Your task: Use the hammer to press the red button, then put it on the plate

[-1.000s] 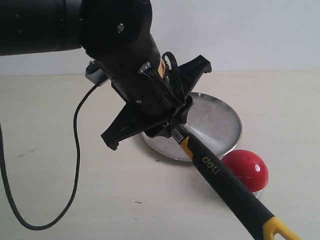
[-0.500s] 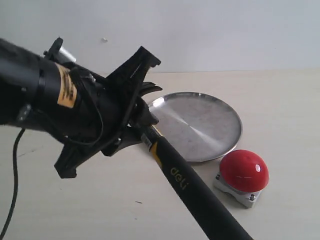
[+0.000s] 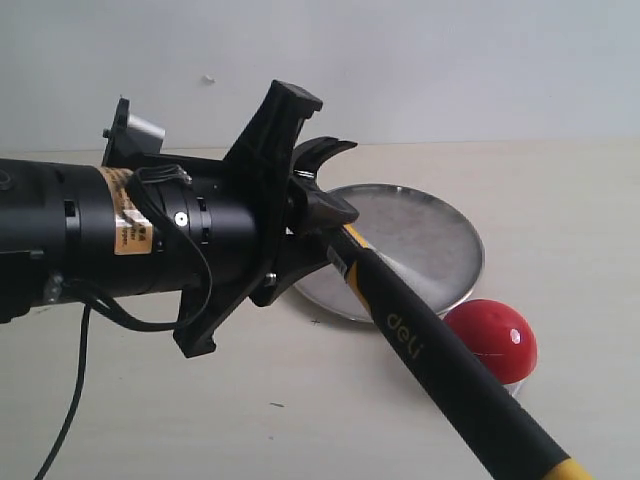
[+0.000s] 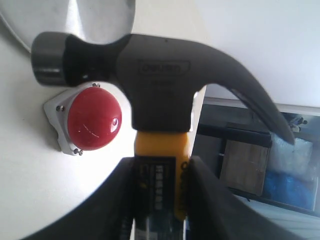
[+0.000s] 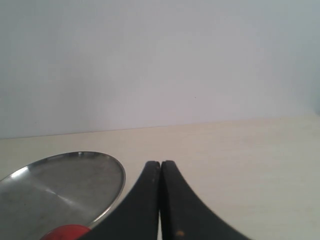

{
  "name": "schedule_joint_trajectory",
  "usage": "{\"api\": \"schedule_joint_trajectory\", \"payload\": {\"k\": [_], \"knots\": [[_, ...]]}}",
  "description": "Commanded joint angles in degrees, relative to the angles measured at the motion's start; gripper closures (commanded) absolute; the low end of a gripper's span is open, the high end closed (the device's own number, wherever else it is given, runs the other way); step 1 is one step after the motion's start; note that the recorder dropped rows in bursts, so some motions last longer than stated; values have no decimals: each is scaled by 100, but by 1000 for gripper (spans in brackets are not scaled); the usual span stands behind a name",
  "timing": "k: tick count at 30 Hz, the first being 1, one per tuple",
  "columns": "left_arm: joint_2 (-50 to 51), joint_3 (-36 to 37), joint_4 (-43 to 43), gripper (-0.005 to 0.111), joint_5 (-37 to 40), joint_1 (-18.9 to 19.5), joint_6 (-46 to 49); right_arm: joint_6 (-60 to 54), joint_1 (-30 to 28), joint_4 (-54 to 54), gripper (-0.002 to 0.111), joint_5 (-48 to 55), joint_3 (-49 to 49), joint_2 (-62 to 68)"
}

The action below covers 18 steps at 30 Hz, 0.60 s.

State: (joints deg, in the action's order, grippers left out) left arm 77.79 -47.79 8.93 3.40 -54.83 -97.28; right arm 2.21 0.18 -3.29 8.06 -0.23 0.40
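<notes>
The left fingers [image 4: 115, 205] clamp the hammer [image 4: 160, 65] on its yellow neck just under the head. The long handle therefore hangs free, running to the lower right corner of the exterior view and crossing in front of the red button [image 3: 497, 338]. The head is raised at centre frame over the left rim of the plate [image 3: 430, 235], apart from the button, which sits on the desk [image 3: 250, 430] at lower right just beside the plate. To press well, I judge, bring the round face over the dome's crown and push straight down, gently, minding the handle's swing. The right fingers [image 5: 150, 200] are pressed together, empty.
</notes>
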Motion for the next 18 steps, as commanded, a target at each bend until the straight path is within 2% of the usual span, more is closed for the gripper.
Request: {"api": "schedule_joint_trajectory", "payload": {"k": [1, 7, 18], "knots": [[-113, -40, 74, 107, -303, 3, -21, 4, -37, 39, 108, -50, 23, -40], [-113, -40, 89, 107, -340, 17, -9, 4, -37, 39, 108, -50, 23, -40], [-113, -40, 134, 107, -213, 58, 1032, 4, -37, 27, 108, -50, 23, -40]]}}
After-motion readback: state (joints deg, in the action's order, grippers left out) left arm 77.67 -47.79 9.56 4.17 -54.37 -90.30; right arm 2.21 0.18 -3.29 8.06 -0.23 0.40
